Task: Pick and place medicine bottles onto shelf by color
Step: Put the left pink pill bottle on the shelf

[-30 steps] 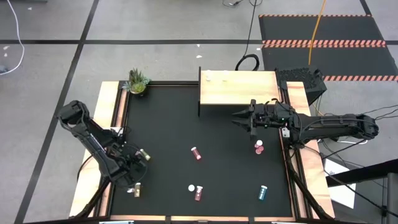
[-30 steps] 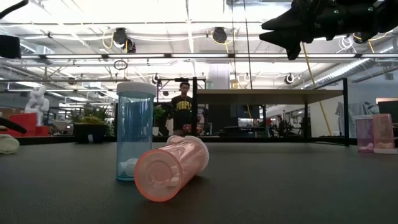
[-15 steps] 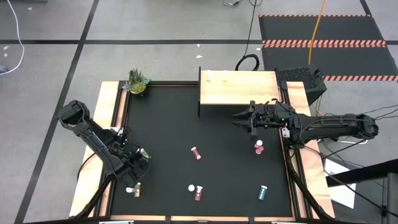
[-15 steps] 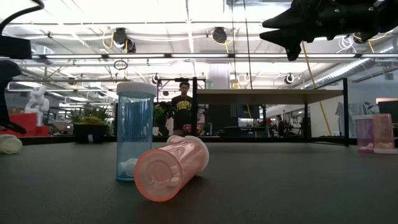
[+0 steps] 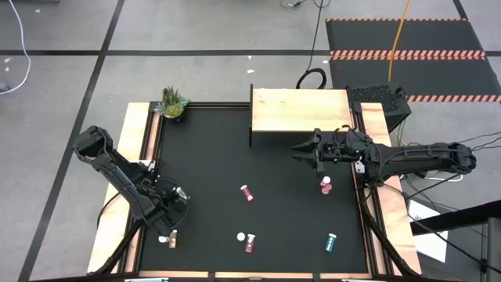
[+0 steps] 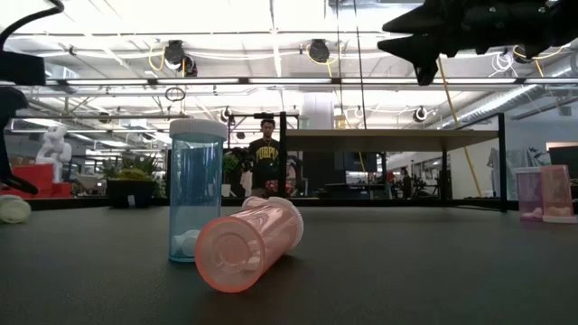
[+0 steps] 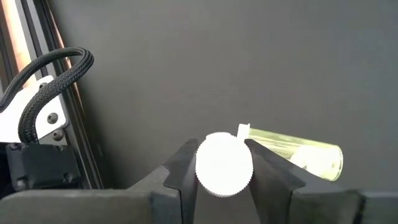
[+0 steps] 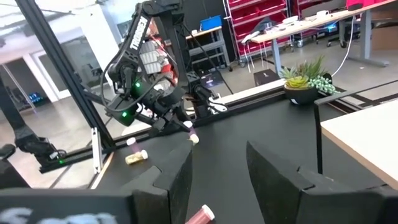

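The left gripper is gripping a small medicine bottle with a ribbed white round cap near the middle of the table's left edge, the cap sitting squarely between both dark fingers, which are pressing its sides. A clear yellow-gold cylindrical bottle is lying on its side on the black tabletop just beyond. The right gripper is hovering beside the pale wood flat-topped shelf, its fingers spread apart and empty.
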Robot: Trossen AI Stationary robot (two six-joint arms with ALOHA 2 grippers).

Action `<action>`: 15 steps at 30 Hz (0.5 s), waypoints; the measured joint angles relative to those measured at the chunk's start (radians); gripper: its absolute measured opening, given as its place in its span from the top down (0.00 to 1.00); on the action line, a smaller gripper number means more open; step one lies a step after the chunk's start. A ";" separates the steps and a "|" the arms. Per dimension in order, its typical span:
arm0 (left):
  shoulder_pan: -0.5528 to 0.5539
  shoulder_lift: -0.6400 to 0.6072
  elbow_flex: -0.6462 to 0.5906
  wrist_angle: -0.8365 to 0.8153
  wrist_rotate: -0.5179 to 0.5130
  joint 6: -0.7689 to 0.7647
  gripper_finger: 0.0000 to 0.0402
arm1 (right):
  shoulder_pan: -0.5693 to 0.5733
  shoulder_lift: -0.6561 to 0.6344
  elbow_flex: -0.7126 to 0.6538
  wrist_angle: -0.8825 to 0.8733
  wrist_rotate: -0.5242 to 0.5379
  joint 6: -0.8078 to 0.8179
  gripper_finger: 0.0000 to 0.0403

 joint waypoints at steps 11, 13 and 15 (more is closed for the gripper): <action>0.001 -0.097 0.163 -0.216 -0.081 0.061 0.71 | 0.000 -0.032 0.000 0.040 0.016 0.039 0.64; 0.002 -0.124 0.214 -0.200 -0.173 0.159 0.71 | 0.000 -0.028 0.000 0.093 0.032 0.076 0.64; 0.012 -0.146 0.270 -0.168 -0.261 0.309 0.71 | 0.000 -0.012 0.001 0.154 0.034 0.129 0.64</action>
